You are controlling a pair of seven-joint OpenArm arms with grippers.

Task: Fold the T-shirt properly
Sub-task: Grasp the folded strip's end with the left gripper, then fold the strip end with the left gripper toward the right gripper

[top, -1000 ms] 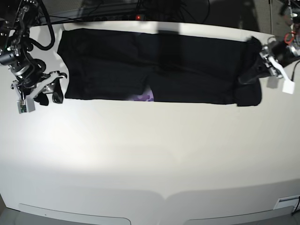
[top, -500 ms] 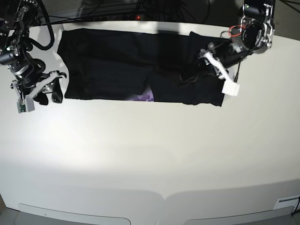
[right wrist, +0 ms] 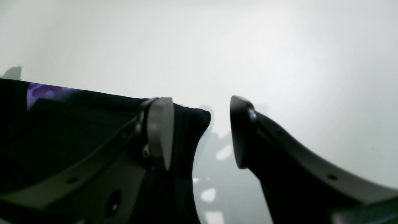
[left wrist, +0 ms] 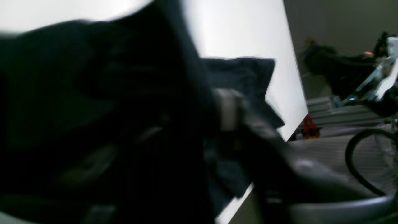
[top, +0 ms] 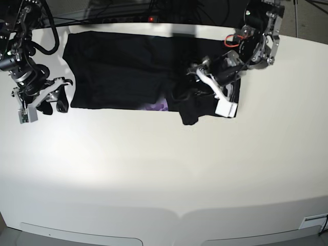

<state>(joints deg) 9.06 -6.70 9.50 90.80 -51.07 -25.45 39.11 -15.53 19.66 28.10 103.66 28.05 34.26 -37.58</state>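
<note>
Hand on your left arm (top: pixel 197 87) sits high over the T-shirt (top: pixel 118 72), approx. midway along the counter's (top: pixel 164 179) far edge. Can't tell its state: base view shows black fingers lost against black cloth, and the left wrist view is blurred, w/ dark fabric (left wrist: pixel 93 109) filling most of the shot. Whether it's pinching cloth or has let go, you can't read it from either pic. A white block (top: pixel 226 109) hangs on that hand's near side.

Your right hand (top: pixel 55 105) is about half open, nothing btw. the fingers. Right wrist view confirms it: hand (right wrist: pixel 202 130) w/ bare counter (right wrist: pixel 279 46) showing through the gap. It sits just off the shirt's left end, near that end's front corner. One finger pad (right wrist: pixel 158 130) overlaps the shirt corner (right wrist: pixel 186 124) in that view; touching or not, can't tell.

T-shirt lies flat along the far edge, plain black side up, running from the far-left part of the counter to well past the middle. Its right end is doubled back on itself and bunched under the left hand, w/ a lobe of cloth (top: pixel 189 115) poking toward the near edge. A purple patch (top: pixel 159 106) peeks out at the shirt's near hem, also visible in the right wrist view (right wrist: pixel 40 90).
</note>
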